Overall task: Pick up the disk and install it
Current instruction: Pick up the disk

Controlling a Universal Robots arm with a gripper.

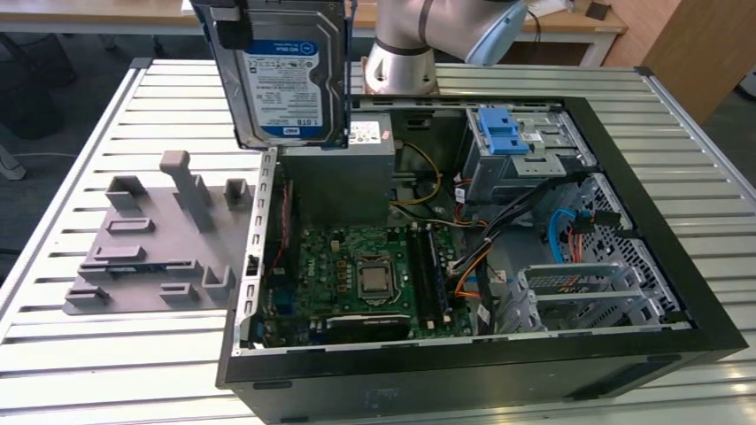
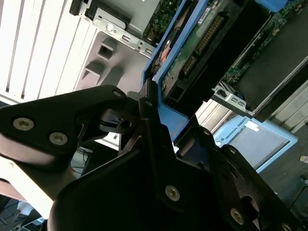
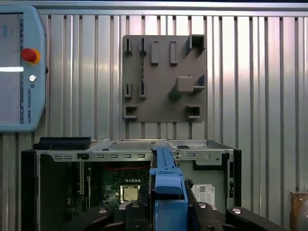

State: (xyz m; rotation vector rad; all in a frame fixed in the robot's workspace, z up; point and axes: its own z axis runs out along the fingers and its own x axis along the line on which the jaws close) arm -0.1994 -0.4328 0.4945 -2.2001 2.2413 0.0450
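The disk (image 1: 289, 80), a silver drive with a blue-and-white label and a blue bracket, hangs upright in the air above the back left corner of the open computer case (image 1: 473, 376). My gripper (image 1: 234, 19) is shut on its upper end at the top edge of the exterior view. In the second wrist view the black fingers (image 2: 147, 103) clamp the disk (image 2: 192, 55) by its blue frame, green circuit board showing. In the first wrist view the disk's blue edge (image 3: 166, 180) sticks out from the gripper (image 3: 166, 209), over the case (image 3: 62, 156).
A drive cage with a blue ridged latch (image 1: 502, 133) sits at the case's back right, cables beside it. A grey metal box (image 1: 336, 173) stands just under the disk. A grey fixture plate (image 1: 154, 239) lies on the slatted table left of the case. A teach pendant (image 3: 19, 67) lies nearby.
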